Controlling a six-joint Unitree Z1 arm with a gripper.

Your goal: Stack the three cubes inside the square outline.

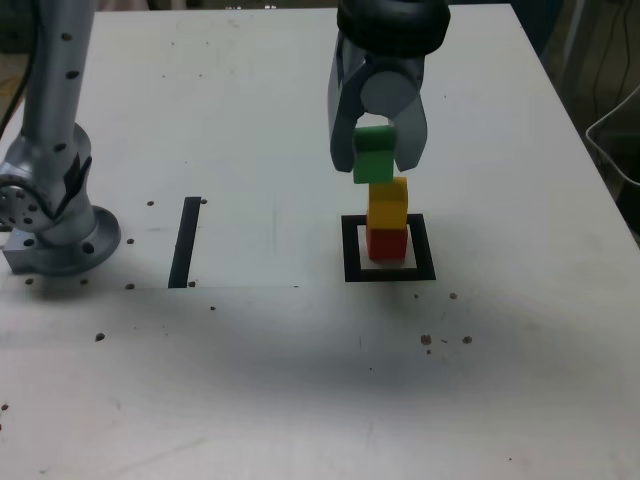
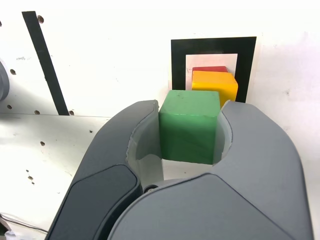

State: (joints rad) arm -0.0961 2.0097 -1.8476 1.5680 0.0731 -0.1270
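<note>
Green cube [image 1: 374,155] up high, and the end effector [image 2: 189,131] is clamped on it, one finger pressed to each side! Below it, the yellow cube [image 1: 387,203] sits on the red cube [image 1: 386,245], and the red one stands inside the black square [image 1: 352,250] on the bench [image 1: 250,380]. Now, the line between them: in the exterior view the green cube hangs above the yellow one and slightly toward that view's left, its lower edge overlapping the yellow's upper part. The wrist view backs it up, with the yellow cube peeking out past a top corner of the green, so the two look offset, not lined up. Whether they touch, I can't tell. The move looks like a small sideways shift over the yellow, then down and let go. Come down off-centre and that pair could get nudged or toppled!
</note>
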